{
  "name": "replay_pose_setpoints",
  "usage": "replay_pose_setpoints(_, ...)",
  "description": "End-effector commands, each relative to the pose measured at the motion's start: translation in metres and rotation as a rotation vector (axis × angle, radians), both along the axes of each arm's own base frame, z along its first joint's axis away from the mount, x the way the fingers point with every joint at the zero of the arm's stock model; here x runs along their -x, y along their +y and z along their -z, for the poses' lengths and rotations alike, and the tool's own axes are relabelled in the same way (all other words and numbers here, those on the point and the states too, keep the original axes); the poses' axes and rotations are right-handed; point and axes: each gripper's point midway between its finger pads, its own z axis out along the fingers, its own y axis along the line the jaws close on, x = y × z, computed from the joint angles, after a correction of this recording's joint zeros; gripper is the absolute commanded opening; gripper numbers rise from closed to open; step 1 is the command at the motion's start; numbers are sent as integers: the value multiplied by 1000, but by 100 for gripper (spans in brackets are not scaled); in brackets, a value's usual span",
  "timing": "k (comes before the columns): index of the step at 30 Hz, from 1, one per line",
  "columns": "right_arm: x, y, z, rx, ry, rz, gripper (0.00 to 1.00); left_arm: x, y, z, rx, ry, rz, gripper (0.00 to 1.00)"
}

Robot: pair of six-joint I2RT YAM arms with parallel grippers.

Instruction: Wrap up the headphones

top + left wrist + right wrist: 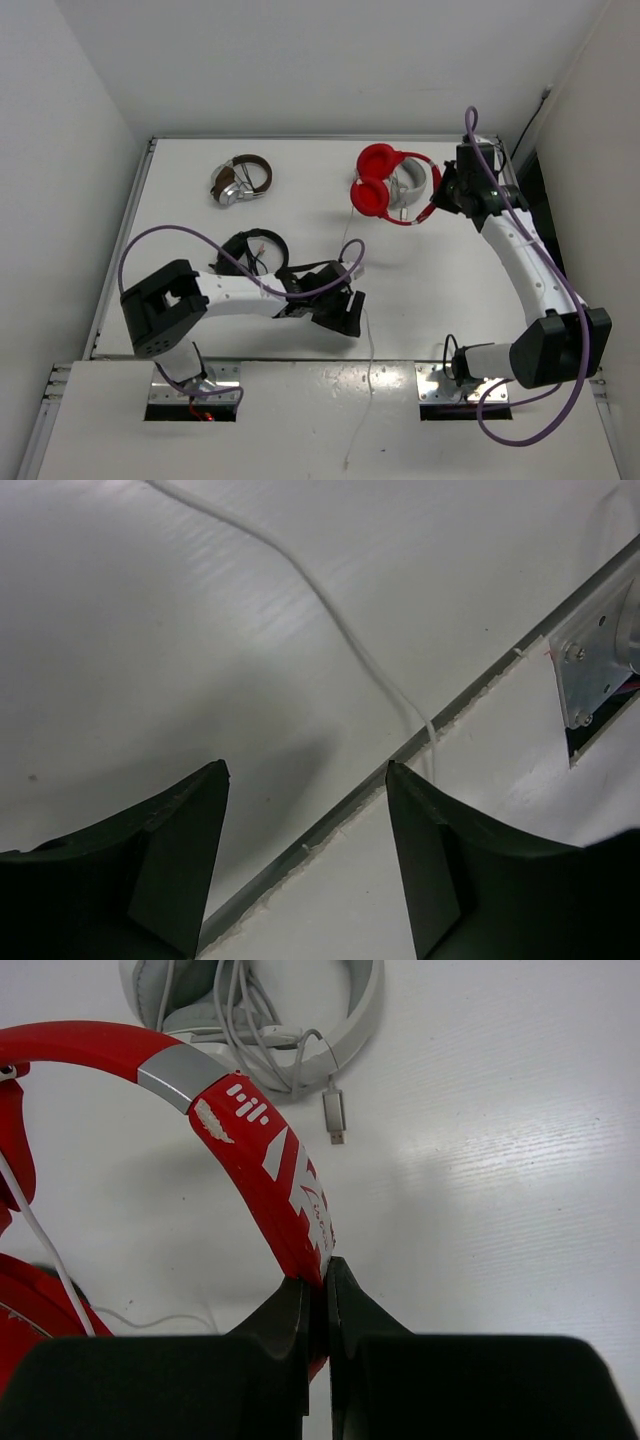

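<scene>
The headphones (372,195) look light, their stiff headband (290,1190) clenched by the right gripper (322,1282); the limp cable (345,628) suits the released left gripper (305,775).

White table (300,130): brown headphones (240,180), black pair (250,248), white-grey pair (410,185) (partly hidden), thin cable (322,605).

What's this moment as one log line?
right claw: shut on red headphones headband | left claw: open, near loose white cable
</scene>
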Motion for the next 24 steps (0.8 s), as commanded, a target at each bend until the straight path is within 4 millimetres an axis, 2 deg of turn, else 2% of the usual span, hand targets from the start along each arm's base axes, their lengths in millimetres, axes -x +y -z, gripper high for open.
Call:
replay_pose_setpoints(1,-13,2,-56,-66,-173,27,0,3,-34,-21,58,-27,12,69)
replay_pose_setpoints(2,-13,3,-56,-72,-172,20,0,7,-39,-22,63,-22,20,69)
replay_pose_setpoints(4,-11,3,-56,-72,-174,20,0,4,-52,-30,83,-32,14,69)
replay_pose_setpoints(5,-11,3,-56,-72,-173,20,0,13,-57,-26,70,-25,39,69)
replay_pose_setpoints(7,-12,3,-58,-73,-183,20,0,12,-67,-31,67,-50,36,69)
replay_pose_setpoints(10,-12,5,-58,-79,-182,12,0,16,-72,-24,44,-56,47,69)
replay_pose_setpoints(14,-11,9,-58,-87,-181,9,0,16,-73,-19,-6,-93,30,64)
replay_pose_setpoints(15,-11,9,-58,-87,-181,9,0,21,-66,-13,-52,-111,41,61)
replay_pose_setpoints(20,-11,1,-62,-86,-191,28,0,20,-60,-6,-132,-201,23,60)
replay_pose_setpoints(22,-8,3,-62,-100,-192,25,0,27,-63,-4,-145,-209,40,60)
replay_pose_setpoints(24,-9,1,-67,-107,-209,26,0,24,-66,-6,-150,-216,34,60)
